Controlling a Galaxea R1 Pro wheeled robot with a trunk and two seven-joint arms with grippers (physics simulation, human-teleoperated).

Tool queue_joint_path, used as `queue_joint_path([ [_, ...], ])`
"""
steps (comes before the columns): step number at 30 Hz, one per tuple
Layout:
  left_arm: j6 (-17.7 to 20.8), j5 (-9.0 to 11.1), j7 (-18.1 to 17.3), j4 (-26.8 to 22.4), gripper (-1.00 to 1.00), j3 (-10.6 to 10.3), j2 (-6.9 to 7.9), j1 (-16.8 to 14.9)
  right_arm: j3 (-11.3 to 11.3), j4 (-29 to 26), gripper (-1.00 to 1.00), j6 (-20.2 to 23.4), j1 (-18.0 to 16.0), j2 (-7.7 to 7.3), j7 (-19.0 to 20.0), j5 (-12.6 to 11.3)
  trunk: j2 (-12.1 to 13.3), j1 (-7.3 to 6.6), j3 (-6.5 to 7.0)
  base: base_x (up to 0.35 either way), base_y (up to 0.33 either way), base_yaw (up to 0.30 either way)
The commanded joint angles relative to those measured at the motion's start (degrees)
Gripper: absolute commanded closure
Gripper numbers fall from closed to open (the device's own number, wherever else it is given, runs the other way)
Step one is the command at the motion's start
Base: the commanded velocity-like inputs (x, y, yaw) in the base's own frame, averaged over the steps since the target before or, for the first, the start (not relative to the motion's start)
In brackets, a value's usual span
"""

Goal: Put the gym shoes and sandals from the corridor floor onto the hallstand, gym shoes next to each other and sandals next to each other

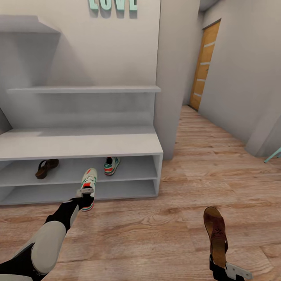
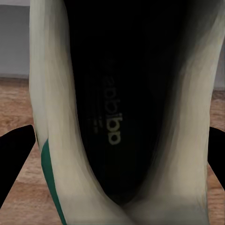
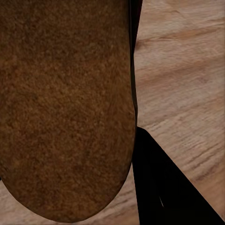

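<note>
My left gripper [image 1: 85, 194] is shut on the heel of a white gym shoe [image 1: 89, 179], held toe-forward just in front of the hallstand's [image 1: 78, 145] open shelves. The left wrist view looks into this gym shoe [image 2: 112, 117], showing its dark insole, with a black finger [image 2: 14, 159] at its side. The other gym shoe [image 1: 111, 165] and a brown sandal [image 1: 47, 168] sit apart on the upper open shelf. Low at the right, my right gripper [image 1: 219, 267] is shut on the second sandal [image 1: 215, 230] above the corridor floor [image 1: 156, 230]. Its tan footbed [image 3: 65, 108] shows close in the right wrist view.
A grey wall pillar [image 1: 171, 78] stands right of the hallstand. Beyond it the corridor runs back to an orange door [image 1: 203, 66]. A turquoise object [image 1: 274, 155] pokes in at the right edge. Two floating shelves [image 1: 84, 89] hang above the bench.
</note>
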Motion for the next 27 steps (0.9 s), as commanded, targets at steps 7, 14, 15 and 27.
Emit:
queue_joint_path([
  [7,0.45,-0.54,-0.4,-0.15,1.0,0.54,0.09,-0.3,-0.39,0.02,1.0,-0.11,-0.03,0.01,-0.02,-0.04,-2.03,1.09,-1.35,0.002,0.0,0.0],
  [14,2.81,-0.56,-0.39,-0.34,1.0,0.57,0.19,-0.61,-0.45,0.02,1.0,-0.11,-0.03,0.02,-0.02,-0.06,-4.83,2.62,-3.21,0.0,0.0,0.0],
  [15,2.94,-0.56,-0.39,-0.43,1.0,0.55,0.16,-0.69,-0.45,0.02,1.0,-0.11,-0.03,0.02,-0.02,-0.06,-5.23,2.84,-3.48,0.0,0.0,0.0],
  [27,8.17,-0.17,-0.32,-2.89,1.0,-7.64,-0.01,-2.28,-0.1,0.02,1.0,-0.11,-0.02,-0.14,0.13,0.02,-5.58,3.08,-4.45,0.058,0.0,0.0],
])
